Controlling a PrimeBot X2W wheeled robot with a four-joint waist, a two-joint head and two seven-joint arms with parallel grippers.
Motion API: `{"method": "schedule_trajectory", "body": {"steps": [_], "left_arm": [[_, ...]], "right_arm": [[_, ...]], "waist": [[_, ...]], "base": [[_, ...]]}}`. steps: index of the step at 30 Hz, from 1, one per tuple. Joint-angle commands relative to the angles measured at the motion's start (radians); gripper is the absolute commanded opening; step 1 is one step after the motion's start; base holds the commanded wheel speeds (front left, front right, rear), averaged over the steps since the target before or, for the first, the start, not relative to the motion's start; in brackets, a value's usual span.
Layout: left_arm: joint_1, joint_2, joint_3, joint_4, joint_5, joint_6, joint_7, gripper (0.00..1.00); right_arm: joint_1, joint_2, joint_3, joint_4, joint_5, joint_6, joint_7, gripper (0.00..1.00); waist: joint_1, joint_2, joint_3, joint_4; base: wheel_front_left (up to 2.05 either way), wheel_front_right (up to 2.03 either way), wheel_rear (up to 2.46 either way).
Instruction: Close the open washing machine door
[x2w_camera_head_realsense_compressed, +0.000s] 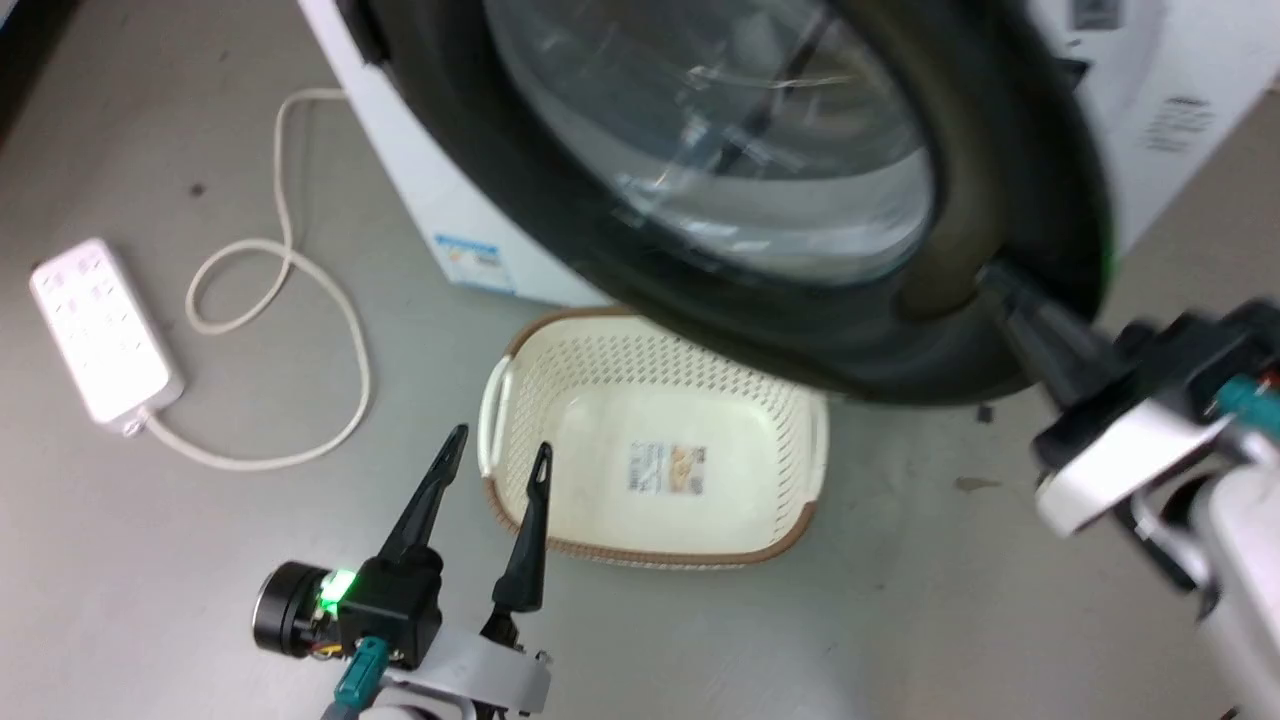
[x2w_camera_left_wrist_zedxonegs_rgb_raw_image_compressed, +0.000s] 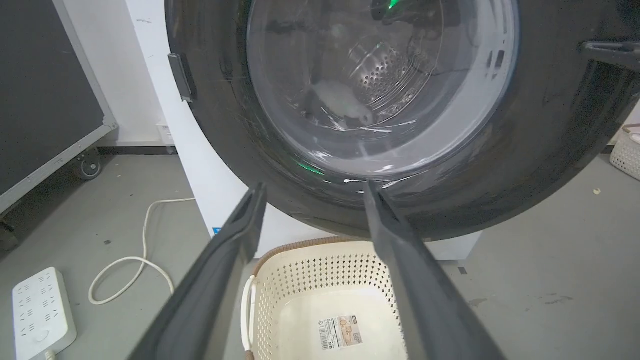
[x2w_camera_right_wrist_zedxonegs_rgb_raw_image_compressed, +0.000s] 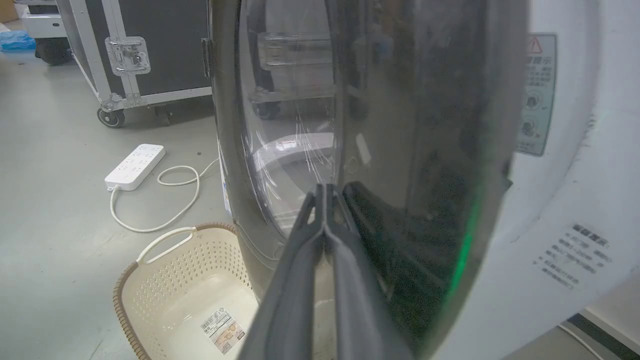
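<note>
The left gripper (x2w_camera_head_realsense_compressed: 499, 441) is seen nearest, jaws spread wide and nothing held between them. Left of those jaws, a power strip (x2w_camera_head_realsense_compressed: 100, 330) is passed over on the floor. Just beyond the fingertips a cream basket (x2w_camera_head_realsense_compressed: 640, 345) is picked out. Above and past them the washing machine door (x2w_camera_head_realsense_compressed: 760, 330) is found, hanging ajar in front of the washing machine (x2w_camera_head_realsense_compressed: 430, 190), with the steel drum made out through its glass in the left wrist view.

Now the right gripper (x2w_camera_head_realsense_compressed: 990, 275): its jaws are pressed shut on each other, nothing is gripped, and the joined tips appear to be laid against the black rim at the door's right edge.

The door is judged heavy and rigid, swung on its hinge, and smooth enough for slipping. The glass bowl is best left alone. A push is better placed on the stiff rim, far from the hinge, which is thought to be on the left.

No long axis is offered by a round door. Its outer face is turned toward the robot and slightly leftward, and the swing axis is judged upright.
</note>
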Motion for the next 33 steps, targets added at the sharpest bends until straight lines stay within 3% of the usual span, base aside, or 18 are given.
{"method": "schedule_trajectory", "body": {"steps": [1,8,11,18,26,27,28,33], "left_arm": [[-0.021,-0.005,-0.003,-0.006,0.005,0.0,-0.004,1.0],[-0.054,-0.02,-0.019,-0.022,-0.004,0.006,-0.004,1.0],[-0.063,-0.024,-0.025,-0.022,-0.008,0.011,-0.004,1.0],[-0.072,-0.028,-0.033,-0.019,-0.01,0.017,-0.004,1.0],[-0.062,-0.029,-0.019,-0.005,-0.011,0.016,-0.004,1.0],[-0.056,-0.029,-0.014,-0.003,-0.011,0.016,-0.004,1.0],[-0.05,-0.029,-0.009,-0.001,-0.013,0.016,-0.004,1.0],[-0.003,-0.03,0.043,0.009,-0.028,0.017,-0.004,1.0]], "right_arm": [[-0.053,-0.027,-0.003,0.027,0.028,-0.003,0.008,0.0],[-0.22,-0.083,-0.052,0.153,0.095,-0.003,0.054,0.0],[-0.287,-0.069,-0.102,0.216,0.143,-0.003,0.07,0.0],[-0.402,-0.066,-0.138,0.354,0.108,-0.003,0.065,0.0],[-0.399,-0.026,-0.123,0.455,0.092,-0.003,-0.011,0.01],[-0.386,-0.021,-0.119,0.459,0.089,-0.003,-0.023,0.37],[-0.37,-0.015,-0.115,0.461,0.085,-0.003,-0.038,0.98],[-0.196,0.045,-0.109,0.403,0.093,-0.003,-0.084,1.0]], "waist": [[-0.0003,-0.0001,0.045,0.042],[-0.0003,-0.0001,0.102,0.082],[-0.0003,-0.0001,0.117,0.093],[-0.0003,-0.0001,0.128,0.102],[-0.0003,-0.0001,0.059,0.087],[-0.0003,-0.0001,0.044,0.081],[-0.0003,-0.0001,0.025,0.075],[-0.0003,-0.0001,-0.109,0.016]], "base": [[0.0,0.0,0.0],[0.0,0.0,0.0],[0.0,0.0,0.0],[0.0,0.0,0.0],[0.0,0.0,0.0],[0.0,0.0,0.0],[0.0,0.0,0.0],[0.0,0.0,0.0]]}}
